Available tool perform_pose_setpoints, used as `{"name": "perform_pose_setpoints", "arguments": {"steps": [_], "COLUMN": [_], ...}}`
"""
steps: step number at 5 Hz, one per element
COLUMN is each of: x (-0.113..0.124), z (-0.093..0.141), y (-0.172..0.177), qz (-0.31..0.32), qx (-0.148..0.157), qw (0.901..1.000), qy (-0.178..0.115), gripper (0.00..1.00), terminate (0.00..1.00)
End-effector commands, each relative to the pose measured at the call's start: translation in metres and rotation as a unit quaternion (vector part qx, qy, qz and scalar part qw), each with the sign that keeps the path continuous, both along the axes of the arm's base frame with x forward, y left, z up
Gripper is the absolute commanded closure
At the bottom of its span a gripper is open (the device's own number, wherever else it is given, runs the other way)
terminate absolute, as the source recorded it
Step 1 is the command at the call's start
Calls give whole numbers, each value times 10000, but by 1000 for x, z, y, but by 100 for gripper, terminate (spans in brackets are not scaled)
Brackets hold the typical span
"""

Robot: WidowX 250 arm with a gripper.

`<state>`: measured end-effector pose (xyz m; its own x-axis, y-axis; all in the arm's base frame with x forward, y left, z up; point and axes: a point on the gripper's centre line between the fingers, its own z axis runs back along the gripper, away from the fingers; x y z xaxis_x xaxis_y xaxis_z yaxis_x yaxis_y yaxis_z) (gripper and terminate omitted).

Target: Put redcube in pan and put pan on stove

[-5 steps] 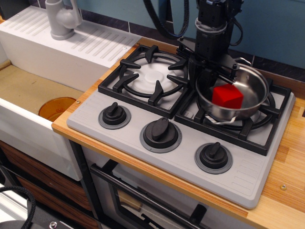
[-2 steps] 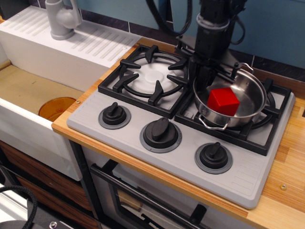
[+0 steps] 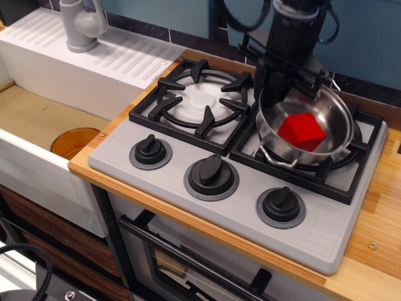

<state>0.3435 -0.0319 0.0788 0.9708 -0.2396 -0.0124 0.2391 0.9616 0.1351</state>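
The redcube (image 3: 301,130) lies inside the pan (image 3: 339,139), a shiny steel pan over the right burner grate of the light-grey stove (image 3: 241,210). The pan tilts toward the front, and its wire loop handle (image 3: 276,158) points at me. My gripper (image 3: 274,89) comes down from above at the pan's back-left rim and is closed on that rim. The black arm hides the fingertips and the rim's far side.
The left burner grate (image 3: 199,100) is bare. Three black knobs (image 3: 212,175) line the stove's front. A white sink unit (image 3: 44,116) with a grey faucet (image 3: 81,25) stands to the left. A wooden counter (image 3: 382,219) borders the stove on the right.
The arm has shifted right and slightly up, taking the pan with it. The pan has tilted more toward the front, and the cube has slid a little inside it.
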Motion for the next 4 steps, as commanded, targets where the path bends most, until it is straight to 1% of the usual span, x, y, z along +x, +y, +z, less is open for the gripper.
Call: {"name": "perform_pose_setpoints", "arguments": {"steps": [1, 2, 3, 4], "x": [27, 35, 36, 35], "z": [59, 66, 70, 69], "y": [34, 52, 64, 75], "qz": [-320, -437, -481, -493], "qx": [73, 105, 156, 161], "qw": [9981, 9978, 9977, 9977], "qy": [-522, -486, -446, -436], "gripper": [100, 100, 100, 100], "terminate": [0, 0, 0, 0]}}
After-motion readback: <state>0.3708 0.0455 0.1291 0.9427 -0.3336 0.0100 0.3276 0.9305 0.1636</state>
